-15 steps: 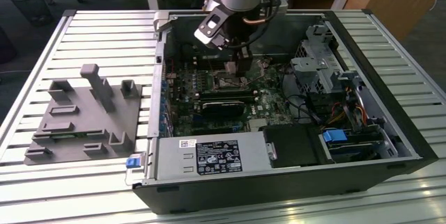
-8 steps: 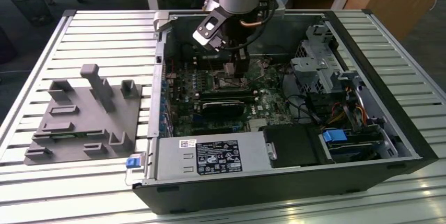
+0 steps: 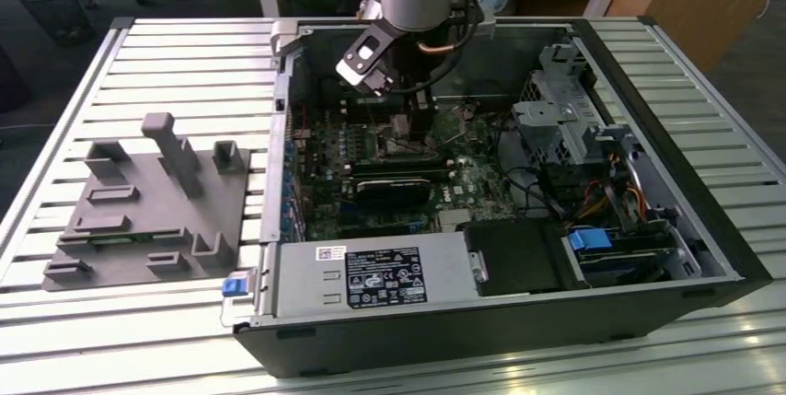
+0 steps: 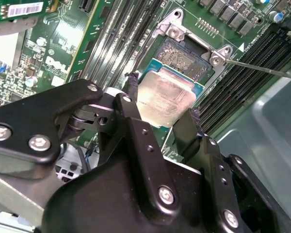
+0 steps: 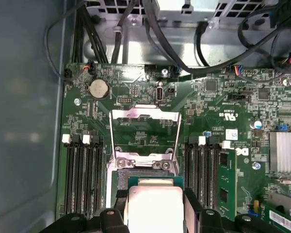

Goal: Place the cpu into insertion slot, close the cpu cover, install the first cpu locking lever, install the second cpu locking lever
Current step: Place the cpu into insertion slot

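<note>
My gripper (image 4: 161, 106) is shut on the cpu (image 4: 167, 97), a flat square chip with a pale silvery top, its black fingers (image 4: 131, 94) pressing on two opposite edges. In both wrist views the cpu (image 5: 154, 206) hangs close above the insertion slot (image 4: 183, 54), offset so part of the dark pin field still shows. The cpu cover (image 5: 144, 130), a silvery frame with a window, stands swung open beyond the insertion slot (image 5: 120, 178). A thin locking lever (image 4: 262, 69) sticks out sideways, unlatched. In the exterior view the gripper (image 3: 413, 130) reaches down into the open computer case (image 3: 724, 257) over the green motherboard (image 3: 331, 151).
Long black memory slots (image 5: 82, 174) flank the socket on both sides. A black card stands in a slot on the board in front of the arm. Cables and a drive cage (image 3: 559, 110) crowd the exterior view's right. A grey fixture (image 3: 147, 202) sits outside the case on the slatted table.
</note>
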`<state>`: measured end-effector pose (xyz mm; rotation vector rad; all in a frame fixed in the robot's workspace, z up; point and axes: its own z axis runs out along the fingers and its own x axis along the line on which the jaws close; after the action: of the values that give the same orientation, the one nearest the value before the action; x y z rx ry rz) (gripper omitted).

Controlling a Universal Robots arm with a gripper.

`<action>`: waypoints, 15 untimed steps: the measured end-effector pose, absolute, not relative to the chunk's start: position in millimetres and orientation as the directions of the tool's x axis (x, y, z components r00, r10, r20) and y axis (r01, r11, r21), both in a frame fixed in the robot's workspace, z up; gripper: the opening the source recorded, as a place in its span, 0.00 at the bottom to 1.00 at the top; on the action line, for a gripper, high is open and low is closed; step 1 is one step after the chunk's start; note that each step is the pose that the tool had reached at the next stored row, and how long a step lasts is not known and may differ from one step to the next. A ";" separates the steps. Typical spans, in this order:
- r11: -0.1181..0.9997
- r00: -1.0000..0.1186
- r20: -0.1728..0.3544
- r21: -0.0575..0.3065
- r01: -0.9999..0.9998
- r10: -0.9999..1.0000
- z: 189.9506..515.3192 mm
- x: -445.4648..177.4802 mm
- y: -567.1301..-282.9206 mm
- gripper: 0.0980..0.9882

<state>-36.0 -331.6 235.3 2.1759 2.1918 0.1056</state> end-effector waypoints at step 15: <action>0.015 -0.016 0.012 0.085 0.996 1.000 216.1 -37.7 -328.1 0.49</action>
<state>-37.7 -328.1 216.1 2.1669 2.2011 0.1059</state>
